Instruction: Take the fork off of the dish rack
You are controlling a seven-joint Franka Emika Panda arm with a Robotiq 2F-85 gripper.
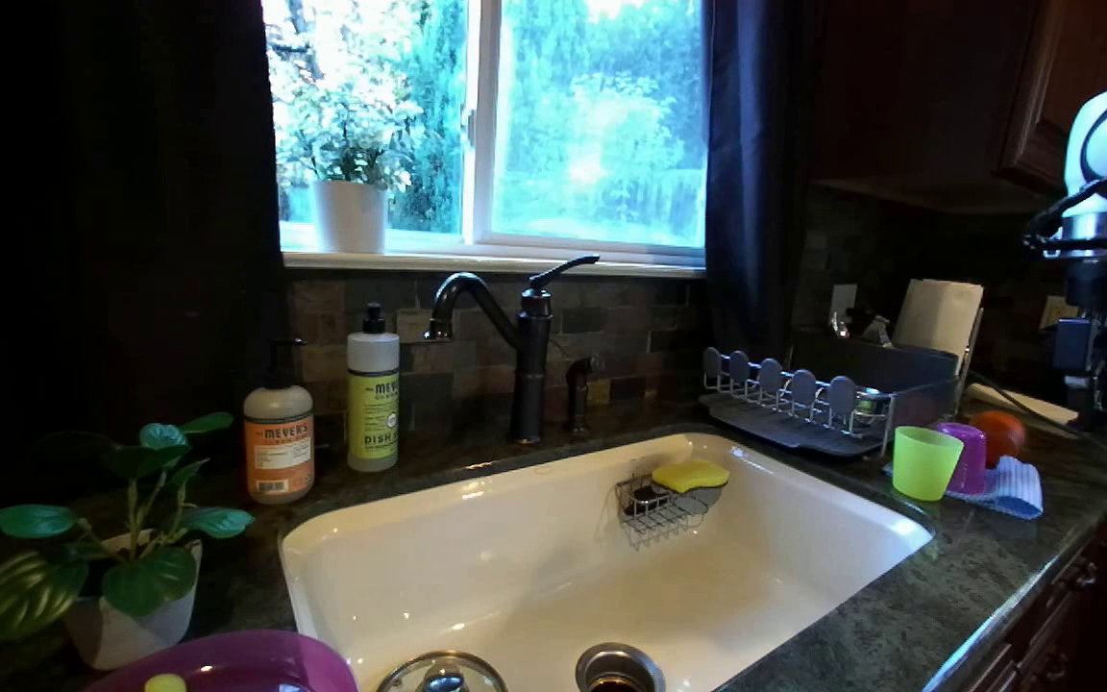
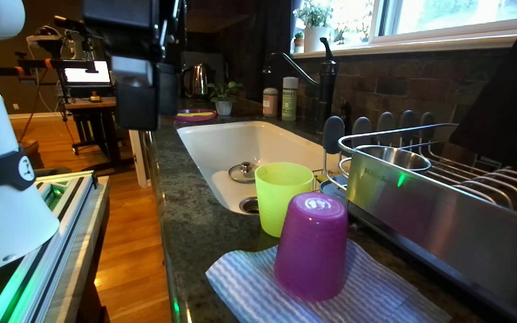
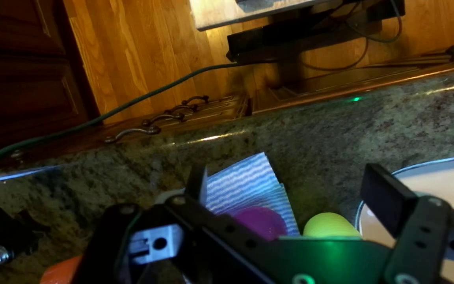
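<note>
The dish rack (image 1: pixel 923 399) is low and grey, with wire bars and rounded grey prongs on one edge. It stands beside the sink in both exterior views, and its metal side (image 2: pixel 442 233) is near the camera in an exterior view. A steel cup (image 2: pixel 393 157) sits in it. I cannot make out a fork in any view; small shiny shapes at the rack's back are too dark to identify. My gripper (image 3: pixel 292 189) is open and empty, with fingers wide apart, high above the counter. It also shows in both exterior views (image 1: pixel 1101 370) (image 2: pixel 156 112), apart from the rack.
A green cup (image 2: pixel 281 197) and an upside-down purple cup (image 2: pixel 312 246) stand beside the rack, the purple one on a striped cloth (image 2: pixel 245 278). An orange round object (image 1: pixel 1000 437) is behind them. The white sink (image 1: pixel 477 519) has a sponge caddy (image 1: pixel 659 524).
</note>
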